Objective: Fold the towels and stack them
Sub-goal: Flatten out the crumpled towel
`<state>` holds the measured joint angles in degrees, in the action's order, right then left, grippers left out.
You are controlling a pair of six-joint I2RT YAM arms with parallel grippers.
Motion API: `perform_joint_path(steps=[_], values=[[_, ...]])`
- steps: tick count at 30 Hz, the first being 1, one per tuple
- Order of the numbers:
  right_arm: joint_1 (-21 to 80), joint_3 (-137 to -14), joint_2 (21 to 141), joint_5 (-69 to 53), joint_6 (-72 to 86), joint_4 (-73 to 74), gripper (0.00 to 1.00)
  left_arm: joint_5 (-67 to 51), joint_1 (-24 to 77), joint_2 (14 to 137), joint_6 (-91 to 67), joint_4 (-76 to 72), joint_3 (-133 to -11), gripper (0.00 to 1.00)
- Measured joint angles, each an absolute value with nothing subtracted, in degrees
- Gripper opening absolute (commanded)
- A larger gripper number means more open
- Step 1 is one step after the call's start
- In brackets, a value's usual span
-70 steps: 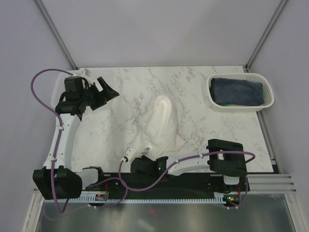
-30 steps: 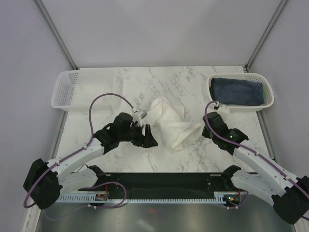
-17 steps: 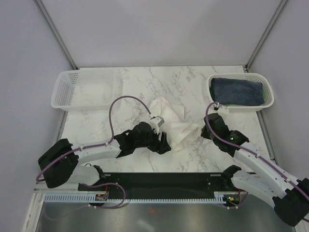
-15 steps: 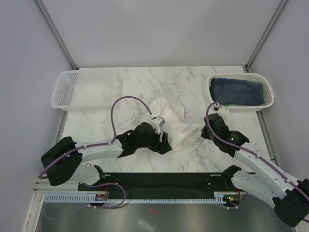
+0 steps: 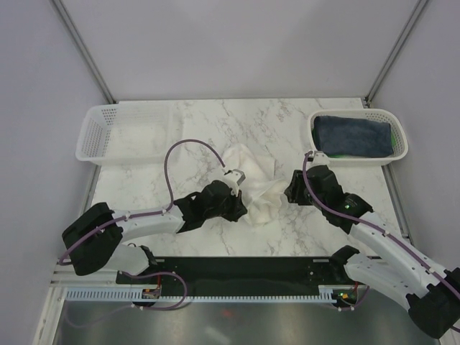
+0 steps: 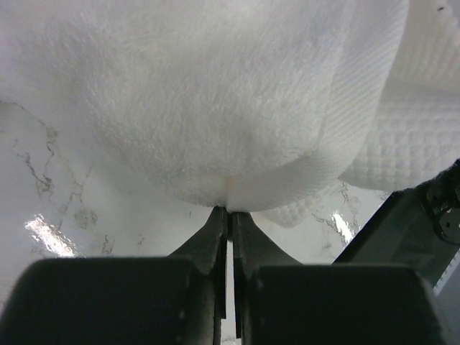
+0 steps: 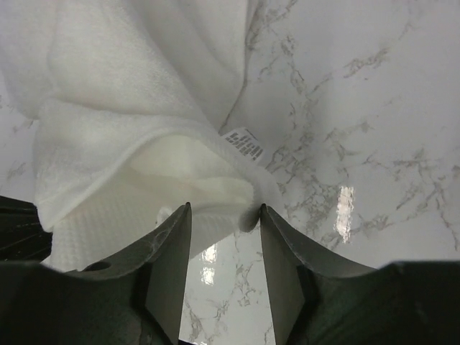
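While the left gripper (image 6: pixel 228 215) is clenched on it, the cream-white towel (image 5: pixel 255 183) lies crumpled near the middle of the marble table (image 5: pixel 215 126), bunched into loose folds rather than spread flat. In the left wrist view the two black fingers (image 6: pixel 210 244) meet with only a thin slit between them, and a rounded fold of the towel's near-left edge is pinched at their tips. The cloth bulges up and away from that pinch. From above, the left arm reaches in from the near left, its gripper at the towel's near-left side.

The right gripper (image 7: pixel 224 215) is at the towel's right side, seen from above at (image 5: pixel 290 192). Its jaws stand apart, released. A doubled edge of the towel lies in the gap between the fingertips, and neither finger (image 7: pixel 172 266) presses on it. A small printed label (image 7: pixel 243 144) is sewn to the towel just beyond that edge, and bare marble shows to the right of the cloth.

At the far right of the table sits a white mesh basket (image 5: pixel 399 136) holding the folded navy-blue towel (image 5: pixel 353 134). A thin sliver of the green towel (image 5: pixel 343 153) shows under its near edge. A second white mesh basket (image 5: pixel 88 135) stands at the far left, well apart from both grippers and from the cream-white towel.
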<state>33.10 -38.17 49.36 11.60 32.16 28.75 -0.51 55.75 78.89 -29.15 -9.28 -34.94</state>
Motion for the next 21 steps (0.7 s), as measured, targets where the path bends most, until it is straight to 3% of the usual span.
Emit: perform_joint_path(steps=[9, 21], values=[[33.1, -38.5, 52.3, 6.5, 27.7, 23.9, 0.59, 1.0, 55.7, 77.0, -27.9, -6.1, -37.2, 0.02], [33.1, -38.9, 54.5, 14.0, 26.7, 22.6, 0.62, 3.0, 55.7, 76.9, -27.7, -3.3, -37.6, 0.02]])
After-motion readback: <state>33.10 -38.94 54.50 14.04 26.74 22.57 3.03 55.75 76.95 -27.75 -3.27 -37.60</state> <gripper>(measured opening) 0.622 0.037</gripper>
